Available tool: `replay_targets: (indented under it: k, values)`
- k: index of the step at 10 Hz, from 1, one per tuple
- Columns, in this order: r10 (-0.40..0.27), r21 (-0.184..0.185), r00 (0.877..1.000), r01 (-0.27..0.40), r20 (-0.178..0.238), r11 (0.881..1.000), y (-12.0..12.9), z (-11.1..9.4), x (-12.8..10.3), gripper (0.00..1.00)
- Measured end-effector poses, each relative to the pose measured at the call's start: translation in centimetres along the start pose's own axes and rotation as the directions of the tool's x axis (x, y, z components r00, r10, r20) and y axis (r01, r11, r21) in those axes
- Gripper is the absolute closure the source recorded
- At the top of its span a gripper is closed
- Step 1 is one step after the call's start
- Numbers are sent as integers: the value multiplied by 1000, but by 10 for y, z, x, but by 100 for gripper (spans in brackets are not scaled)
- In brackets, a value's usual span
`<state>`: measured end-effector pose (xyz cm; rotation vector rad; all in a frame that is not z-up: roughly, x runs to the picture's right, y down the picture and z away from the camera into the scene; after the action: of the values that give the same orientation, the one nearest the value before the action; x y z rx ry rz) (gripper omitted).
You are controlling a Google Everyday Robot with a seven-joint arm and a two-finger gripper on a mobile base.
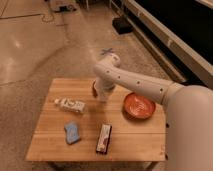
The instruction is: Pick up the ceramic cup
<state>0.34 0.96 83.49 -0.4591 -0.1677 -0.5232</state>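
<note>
While the arm hides the claw [101, 95] and its grip, an orange bowl [138, 106] sits beside.

Wood table [140, 132] (gripper [101, 96] above): bowl [139, 105], sponge [72, 132]

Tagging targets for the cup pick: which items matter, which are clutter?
Job: small dark red-brown ceramic cup, partly hidden behind the arm; gripper, raised at the table's far middle.

Clutter: wide orange-red bowl, white lying bottle, blue sponge, dark oblong packet, wooden table.
</note>
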Motion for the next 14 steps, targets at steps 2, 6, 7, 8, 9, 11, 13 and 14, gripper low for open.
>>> replay_targets:
  k: [2,6,7,8,9,11,13,14]
  values:
    - [-11,34,1000,11,-9,999,-8,-24,1,100]
    - [-28,44,1000,28,-13,999,-19,-48,2,100]
    - [-28,47,999,29,-15,998,-20,-52,4,100]
    - [-33,51,999,34,-17,998,-23,-57,4,100]
    - [-36,51,999,36,-16,998,-24,-59,3,100]
    - [-46,55,999,47,-16,997,-28,-61,0,100]
    - [-60,62,998,61,-18,996,-32,-72,2,100]
    - [-66,63,998,67,-20,996,-33,-72,1,100]
